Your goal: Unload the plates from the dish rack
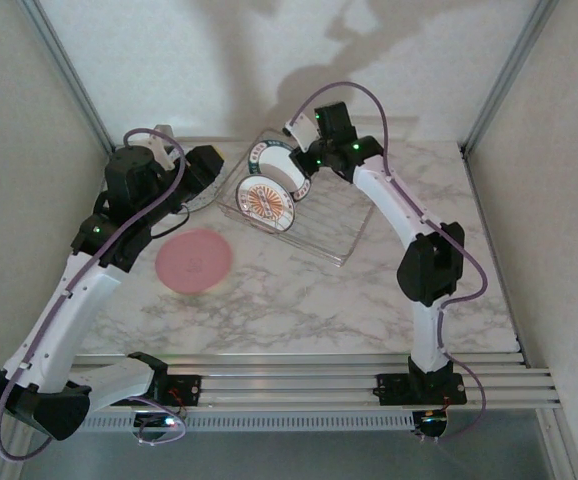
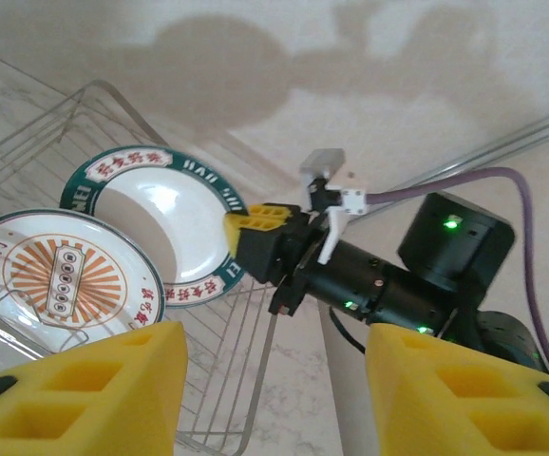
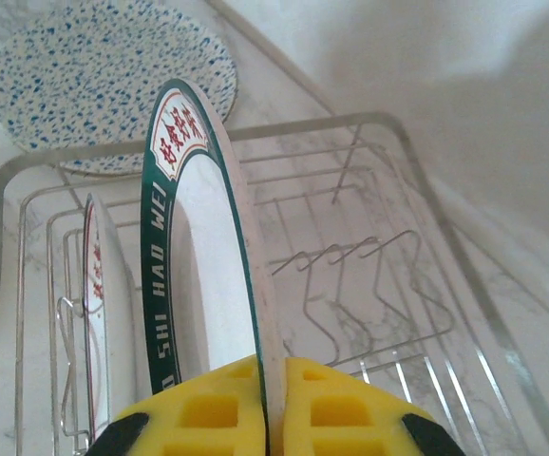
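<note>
A: Right end effector [image 3: 267, 410] is clamping the rim of the green-rimmed plate [image 3: 208, 285], which is standing upright in the dish rack [image 3: 388, 123].
B: Risk: that thin pinch may be letting it slip, or swing into the sunburst plate [image 2: 61, 275] just beside it. Left end effector [image 2: 274, 380] is hanging with its fingers apart, empty.

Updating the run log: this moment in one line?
right gripper: shut on green-rimmed plate in rack | left gripper: open, empty | on table: pink plate, speckled plate

Marble table [image 1: 299, 300], rack [image 1: 334, 218], pink plate [image 1: 194, 260], speckled plate [image 3: 113, 85]
</note>
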`<control>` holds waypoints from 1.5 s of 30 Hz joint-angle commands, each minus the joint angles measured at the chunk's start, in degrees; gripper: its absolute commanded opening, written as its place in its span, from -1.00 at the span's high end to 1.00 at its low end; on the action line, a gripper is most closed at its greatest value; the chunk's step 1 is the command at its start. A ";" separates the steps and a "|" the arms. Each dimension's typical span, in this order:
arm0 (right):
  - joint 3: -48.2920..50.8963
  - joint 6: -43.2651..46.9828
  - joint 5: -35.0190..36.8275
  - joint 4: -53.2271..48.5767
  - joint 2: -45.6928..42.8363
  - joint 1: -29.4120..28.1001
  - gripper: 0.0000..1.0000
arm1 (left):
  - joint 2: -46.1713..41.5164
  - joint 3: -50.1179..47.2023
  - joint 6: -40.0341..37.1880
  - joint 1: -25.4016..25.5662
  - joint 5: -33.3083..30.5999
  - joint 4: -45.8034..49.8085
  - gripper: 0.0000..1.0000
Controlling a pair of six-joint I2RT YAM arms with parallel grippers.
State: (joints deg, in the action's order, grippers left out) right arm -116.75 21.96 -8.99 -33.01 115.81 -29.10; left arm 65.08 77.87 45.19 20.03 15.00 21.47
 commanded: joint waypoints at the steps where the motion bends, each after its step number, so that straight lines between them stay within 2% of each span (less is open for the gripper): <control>1: 0.55 0.72 2.90 3.67 -4.46 0.72 1.00 | 0.38 -0.52 0.15 0.64 0.44 -2.40 -0.06; 8: 1.17 -0.81 5.10 5.46 -10.46 2.64 1.00 | 1.90 -0.87 0.33 1.57 1.41 -4.48 -0.14; 11: 2.48 -5.07 4.22 6.57 -13.68 3.88 1.00 | 4.00 -0.55 0.54 2.34 2.42 -6.15 -0.17; 17: 5.48 -20.03 -2.10 7.32 -20.01 7.22 1.00 | 10.18 0.43 2.27 3.35 5.81 -10.51 -0.26; 25: 8.91 -38.93 -12.29 8.23 -24.23 8.28 1.00 | 18.51 3.58 5.34 4.13 11.07 -16.44 -0.35; 32: 9.09 -48.74 -19.92 9.79 -23.53 9.23 1.00 | 22.06 5.20 6.64 4.48 12.36 -18.76 -0.33; 36: 9.51 -52.19 -22.85 11.24 -23.02 9.89 1.00 | 22.45 4.69 7.01 4.52 12.38 -19.18 -0.16; 40: 10.37 -56.35 -26.55 13.18 -22.15 10.37 1.00 | 22.40 4.11 7.58 4.54 12.16 -20.28 0.18; 45: 9.70 -58.52 -29.36 11.84 -20.37 10.38 1.00 | 23.03 3.93 8.74 4.56 12.44 -21.63 0.75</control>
State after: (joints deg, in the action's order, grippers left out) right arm -106.37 -32.62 -31.75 -24.91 95.31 -18.24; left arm 87.20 81.12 53.65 24.16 26.85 1.48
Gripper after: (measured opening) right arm 0.082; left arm 0.162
